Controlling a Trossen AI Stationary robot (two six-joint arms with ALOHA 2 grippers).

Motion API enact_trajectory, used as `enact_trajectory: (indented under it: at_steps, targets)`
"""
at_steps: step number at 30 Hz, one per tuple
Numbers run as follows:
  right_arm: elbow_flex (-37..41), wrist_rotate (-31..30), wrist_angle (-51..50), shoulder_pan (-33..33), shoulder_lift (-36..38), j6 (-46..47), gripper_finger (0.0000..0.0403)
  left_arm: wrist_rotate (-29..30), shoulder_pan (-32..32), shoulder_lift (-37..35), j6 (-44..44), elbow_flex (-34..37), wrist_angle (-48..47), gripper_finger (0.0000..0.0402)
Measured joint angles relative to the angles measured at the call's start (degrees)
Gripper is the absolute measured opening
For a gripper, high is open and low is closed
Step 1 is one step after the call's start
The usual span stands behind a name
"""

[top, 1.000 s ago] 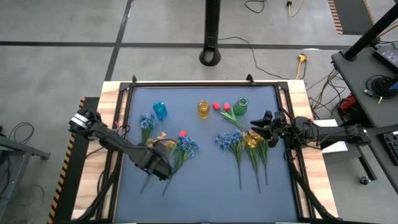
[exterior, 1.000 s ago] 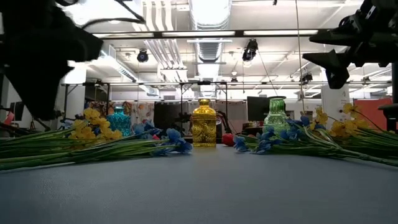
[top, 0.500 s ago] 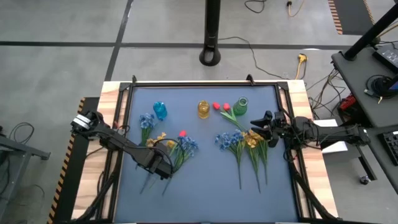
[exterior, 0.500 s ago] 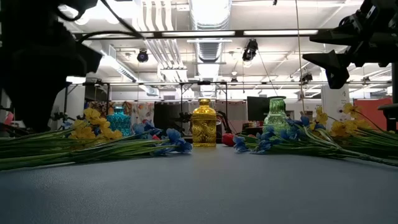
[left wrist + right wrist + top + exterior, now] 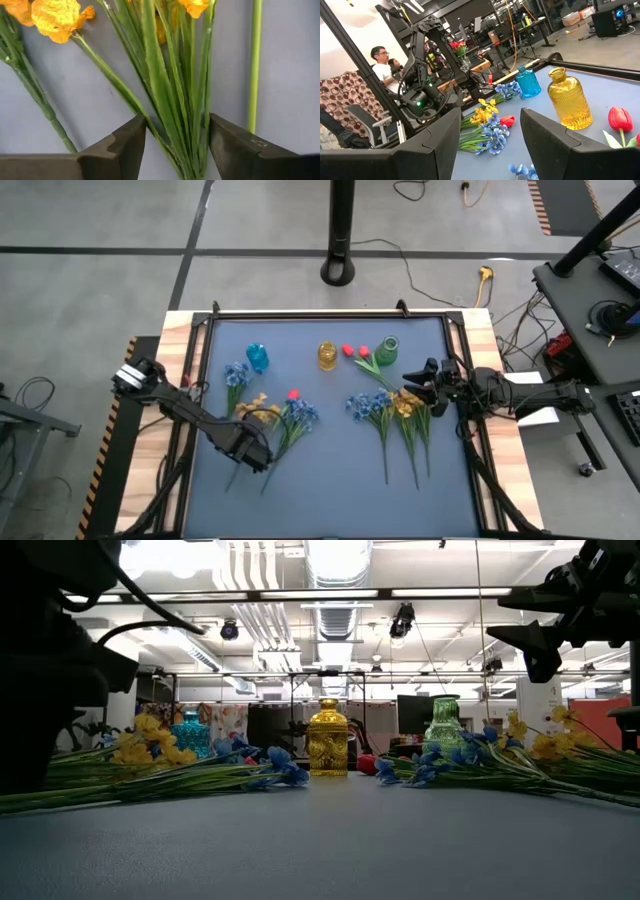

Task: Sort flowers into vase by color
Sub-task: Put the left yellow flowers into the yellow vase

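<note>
Left gripper sits low on the worktop, fingers parted around green stems of yellow flowers. Right gripper hovers over the right-hand flowers, fingers apart, empty.

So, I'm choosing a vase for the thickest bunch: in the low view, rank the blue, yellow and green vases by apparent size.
1. Yellow vase, looks largest.
2. Green vase, somewhat smaller.
3. Blue vase, smallest, partly hidden by flowers.
They stand in a row, so distance distorts little.
</note>
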State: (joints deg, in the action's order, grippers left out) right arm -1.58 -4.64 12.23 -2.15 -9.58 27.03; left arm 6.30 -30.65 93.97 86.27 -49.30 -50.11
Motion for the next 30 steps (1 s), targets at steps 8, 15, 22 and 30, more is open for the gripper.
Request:
enact_trajectory:
  at_steps: [8, 15, 22, 30]
  targets:
    - [0.0, 0.0, 0.0, 0.0, 0.0, 0.0, 0.0199, -1.5, 0.0, -0.2, -0.2, 0.3, -0.5, 0.0052]
    - [0.0, 0.0, 0.0, 0.0, 0.0, 0.0, 0.0199, -3.1, 0.1, -1.2, -1.2, 0.3, -1.0, 0.0017]
    - [0.0, 0.0, 0.0, 0.0, 0.0, 0.0, 0.0199, 2.6, 0.1, -6.1, -5.0, -5.9, -6.7, 0.0005]
    - [0.0, 0.0, 0.0, 0.0, 0.0, -0.1, 0.0199, 27.7, 0.1, -13.4, -30.5, -14.2, 2.6, 0.0004]
